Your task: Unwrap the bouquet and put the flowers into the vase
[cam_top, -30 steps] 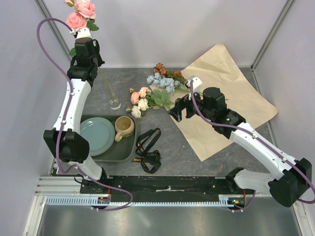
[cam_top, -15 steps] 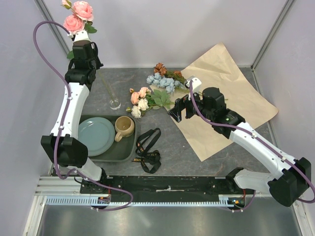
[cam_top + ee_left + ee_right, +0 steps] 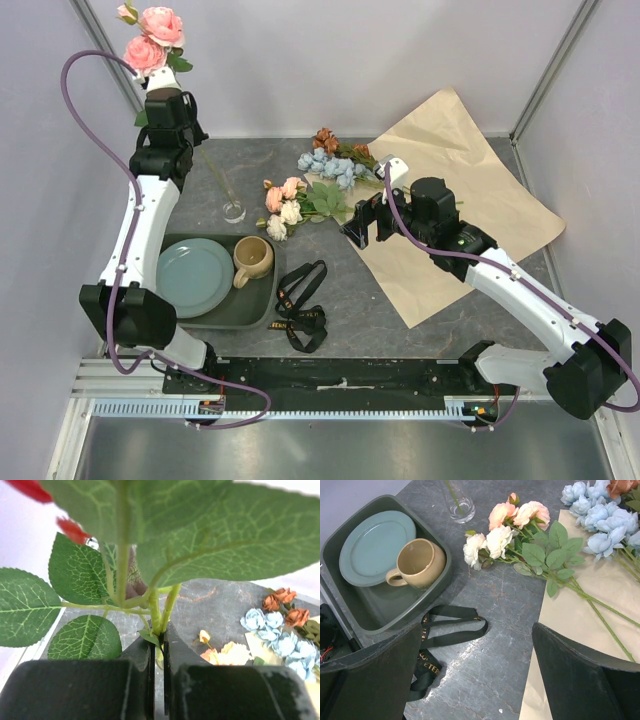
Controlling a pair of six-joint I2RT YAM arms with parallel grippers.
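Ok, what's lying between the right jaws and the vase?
Peach and cream flowers lie across that stretch, heads toward the vase; the top view shows it.

You are working in a robotics lab test cell, not a home or shop. Plain pale wall panels close in the work area on three sides, joined at bare metal corner posts. The grey stone-patterned tabletop carries a slotted aluminium rail along its near edge. Two white jointed robot arms, left and right, stand bolted there side by side.
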